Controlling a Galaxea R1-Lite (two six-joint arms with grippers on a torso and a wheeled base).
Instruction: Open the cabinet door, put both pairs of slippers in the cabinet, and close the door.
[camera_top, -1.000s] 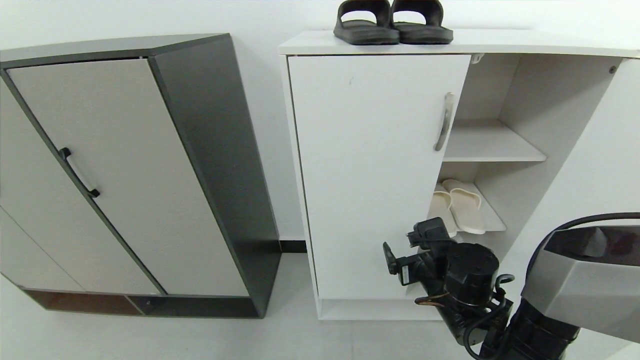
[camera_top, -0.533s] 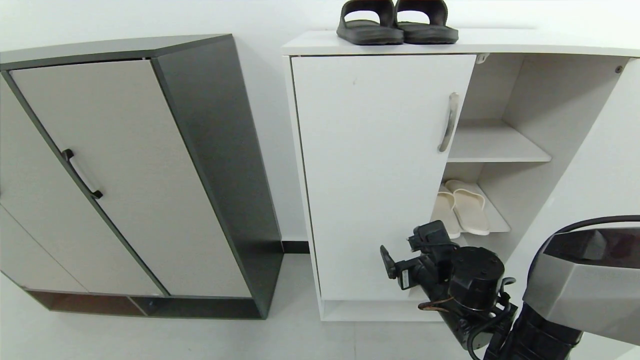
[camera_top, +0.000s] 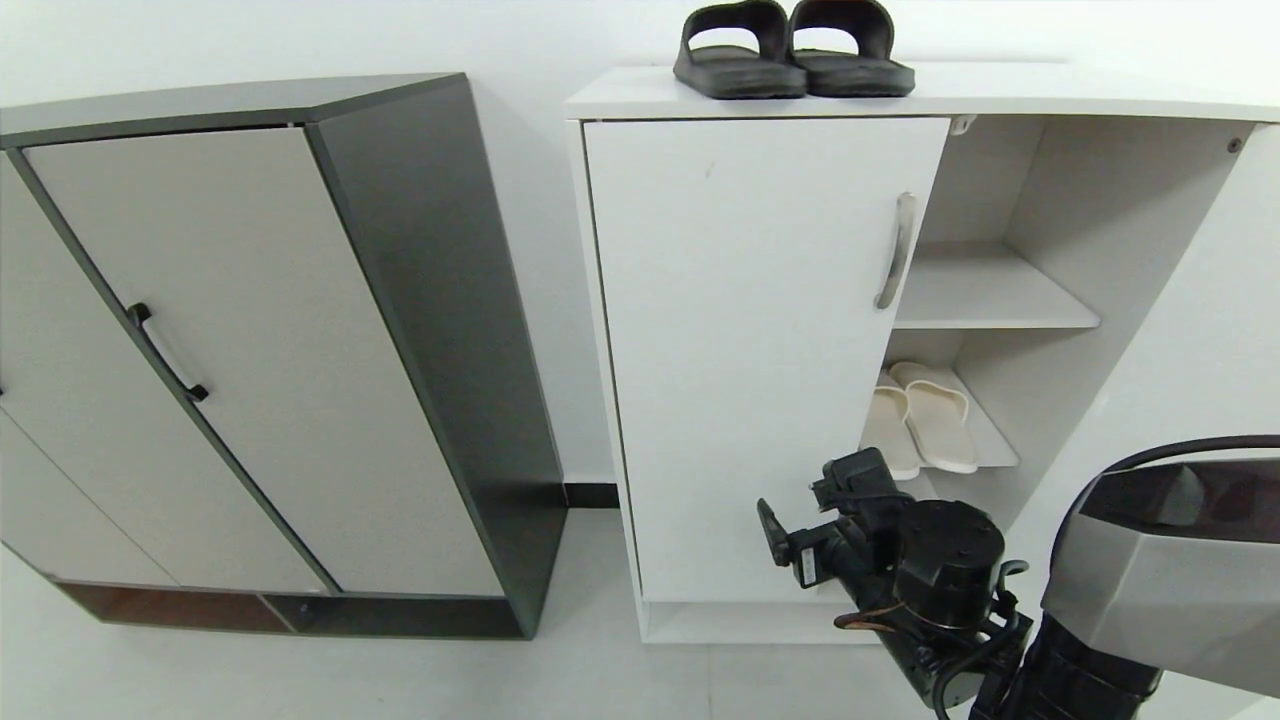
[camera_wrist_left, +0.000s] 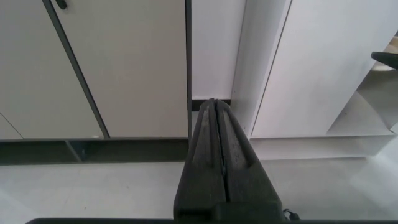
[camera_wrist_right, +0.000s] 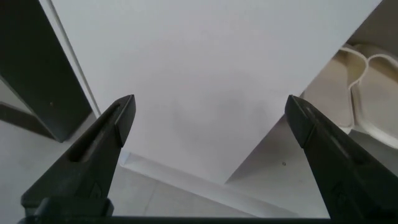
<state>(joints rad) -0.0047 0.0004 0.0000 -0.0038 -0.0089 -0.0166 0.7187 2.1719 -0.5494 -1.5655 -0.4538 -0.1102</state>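
- We see the white cabinet (camera_top: 1090, 200) standing against the wall, with 2 doors and a flat top.
- A grey cabinet (camera_top: 430, 300) stands just beside it on the robot's left. Its pale door is shut and carries a black handle (camera_top: 165, 350).
- The white cabinet's right door (camera_top: 1200, 330) is swung wide open, so the right half is bare to us, with 2 shelves inside.
- Its left door (camera_top: 750, 350) is shut, and a metal handle (camera_top: 897, 250) runs upright along the edge next to the opening.
- The right gripper (camera_wrist_right: 208, 115) hangs low in front of the shut left door, near that door's bottom corner by the opening. Its 2 fingers (camera_wrist_right: 99, 149) are spread wide with nothing between them.
- The left gripper (camera_wrist_left: 214, 109) is low, facing the narrow gap between the 2 cabinets. Its fingers are pressed flat together and hold nothing.
- 1 pair of black slippers (camera_top: 790, 75) sits side by side on top of the white cabinet, above the shut door, with the heels facing us.
- 1 pair of cream slippers (camera_top: 920, 420) lies side by side on the lower shelf inside the open half, partly hidden behind the shut door's edge.
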